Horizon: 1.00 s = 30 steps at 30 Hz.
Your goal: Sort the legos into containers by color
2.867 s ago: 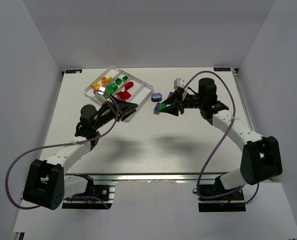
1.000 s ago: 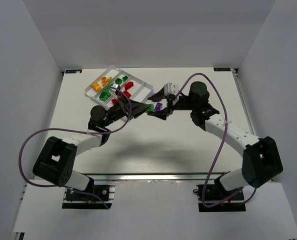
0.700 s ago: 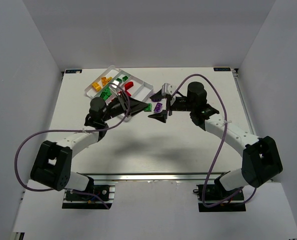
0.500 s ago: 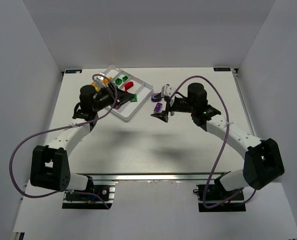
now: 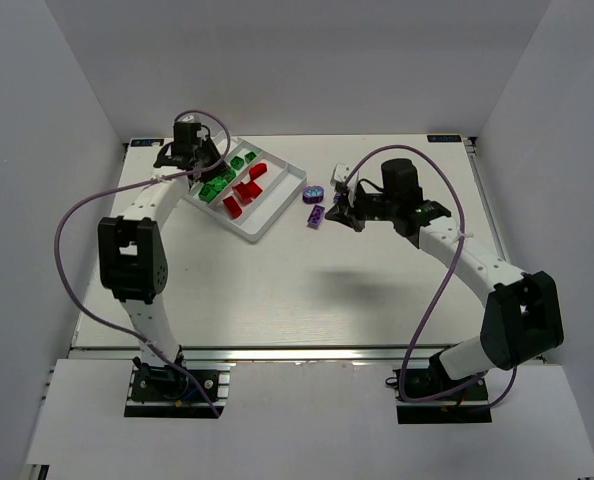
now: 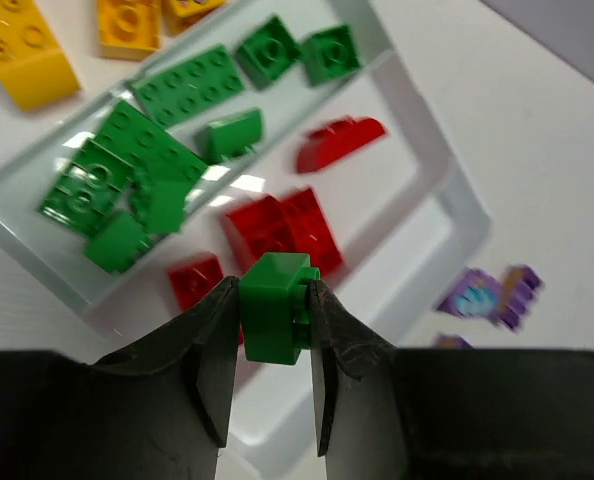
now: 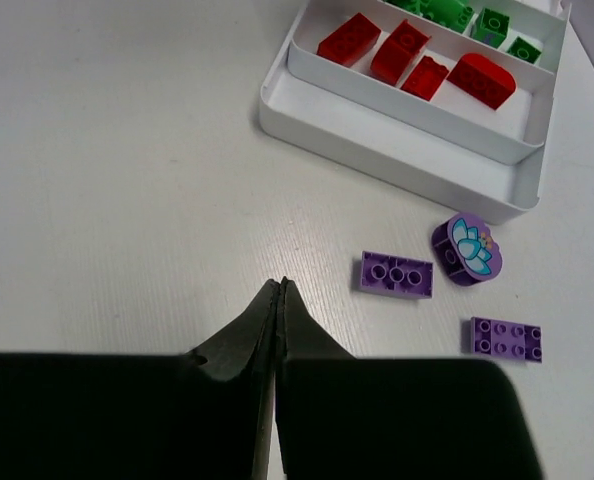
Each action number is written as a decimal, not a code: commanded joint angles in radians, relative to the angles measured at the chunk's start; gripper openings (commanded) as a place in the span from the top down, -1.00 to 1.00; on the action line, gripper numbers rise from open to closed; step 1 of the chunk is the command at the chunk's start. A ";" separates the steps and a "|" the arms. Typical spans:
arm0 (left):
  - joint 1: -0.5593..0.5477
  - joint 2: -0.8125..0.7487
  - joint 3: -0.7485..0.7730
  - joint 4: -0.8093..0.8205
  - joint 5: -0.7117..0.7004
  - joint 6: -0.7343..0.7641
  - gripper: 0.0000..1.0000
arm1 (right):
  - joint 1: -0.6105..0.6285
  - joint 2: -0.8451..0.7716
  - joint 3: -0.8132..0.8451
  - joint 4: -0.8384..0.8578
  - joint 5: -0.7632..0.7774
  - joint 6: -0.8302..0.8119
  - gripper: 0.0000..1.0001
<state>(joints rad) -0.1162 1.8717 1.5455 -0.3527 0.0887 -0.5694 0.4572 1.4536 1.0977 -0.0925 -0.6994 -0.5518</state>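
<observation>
My left gripper (image 6: 274, 318) is shut on a small green brick (image 6: 274, 300), held above the white tray (image 6: 439, 168) over its red compartment. In the top view the left gripper (image 5: 209, 168) is over the tray (image 5: 282, 208). The tray holds yellow-orange bricks (image 6: 35, 55), green bricks (image 6: 147, 150) and red bricks (image 6: 282, 225), each in its own compartment; the outermost compartment is empty. My right gripper (image 7: 280, 285) is shut and empty, well above the table. Near it lie a purple brick (image 7: 397, 273), a round purple brick (image 7: 464, 250) and another purple brick (image 7: 505, 337).
The purple bricks (image 5: 317, 205) lie on the table between the tray's right corner and the right gripper (image 5: 343, 216). White walls enclose the table on three sides. The left arm stretches far back along the table's left side.
My left gripper took the green brick from my right gripper and swung back left over the tray. My right gripper drew back to the right and closed.
</observation>
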 commanded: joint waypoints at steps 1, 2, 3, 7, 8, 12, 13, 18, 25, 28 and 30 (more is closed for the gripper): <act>0.004 0.062 0.147 -0.126 -0.173 0.072 0.90 | -0.018 -0.012 0.011 -0.023 -0.022 0.010 0.98; 0.004 0.105 0.171 -0.137 -0.187 0.074 0.89 | -0.023 -0.013 0.007 -0.023 -0.025 0.010 0.97; 0.004 0.124 0.191 -0.138 -0.207 0.077 0.89 | -0.032 -0.013 0.002 -0.023 -0.031 0.013 0.97; 0.004 0.196 0.263 -0.138 -0.236 0.082 0.89 | -0.055 -0.013 -0.010 -0.019 -0.045 0.021 0.94; 0.004 0.207 0.286 -0.132 -0.239 0.080 0.88 | -0.058 -0.012 -0.012 -0.019 -0.049 0.021 0.93; 0.006 0.279 0.352 -0.129 -0.236 0.078 0.84 | -0.074 -0.009 -0.015 -0.019 -0.061 0.026 0.92; 0.004 0.294 0.367 -0.134 -0.227 0.077 0.83 | -0.077 -0.007 -0.016 -0.019 -0.061 0.029 0.91; 0.004 0.366 0.456 -0.163 -0.219 0.069 0.79 | -0.083 -0.004 -0.021 -0.016 -0.068 0.044 0.88; 0.006 0.411 0.475 -0.170 -0.236 0.063 0.74 | -0.097 -0.013 -0.033 -0.013 -0.071 0.052 0.86; 0.006 0.411 0.470 -0.172 -0.245 0.062 0.74 | -0.103 -0.013 -0.038 -0.010 -0.072 0.059 0.85; 0.006 0.411 0.469 -0.172 -0.251 0.063 0.68 | -0.103 -0.013 -0.039 -0.007 -0.074 0.064 0.85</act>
<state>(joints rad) -0.1146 2.3081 1.9797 -0.5232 -0.1394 -0.5053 0.3599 1.4540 1.0672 -0.1146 -0.7498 -0.5041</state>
